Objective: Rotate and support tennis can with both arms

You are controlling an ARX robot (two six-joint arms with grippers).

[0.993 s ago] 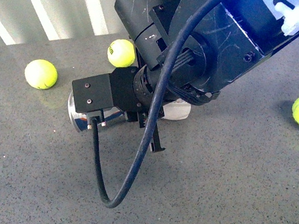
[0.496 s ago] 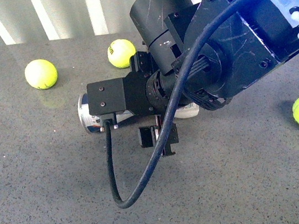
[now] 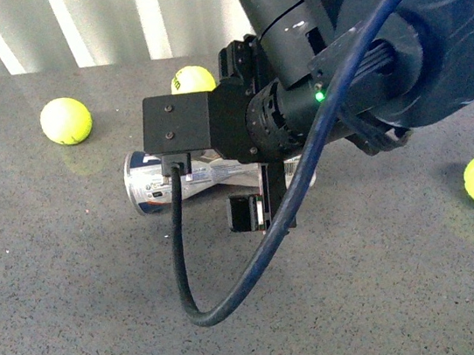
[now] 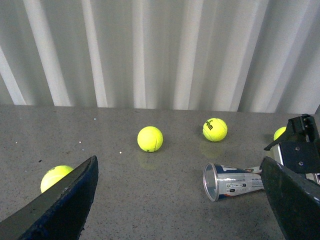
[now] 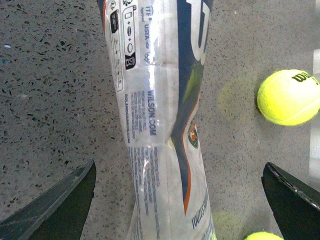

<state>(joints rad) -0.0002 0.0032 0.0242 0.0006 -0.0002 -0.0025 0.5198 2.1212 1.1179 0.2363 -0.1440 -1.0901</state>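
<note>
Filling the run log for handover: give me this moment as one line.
tennis can: lying on side | right gripper: open, fingers either side of can, not touching | left gripper: open, apart from can

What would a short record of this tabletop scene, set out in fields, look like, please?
can: clear plastic tennis can with blue-and-white label, lying on its side, silver rim toward the left of the front view
surface: grey speckled table
right arm: right gripper open, fingers either side of the can, gaps visible
left arm: left gripper open, empty, apart from the can
loose items: yellow-green tennis balls on the table, outside the can
</note>
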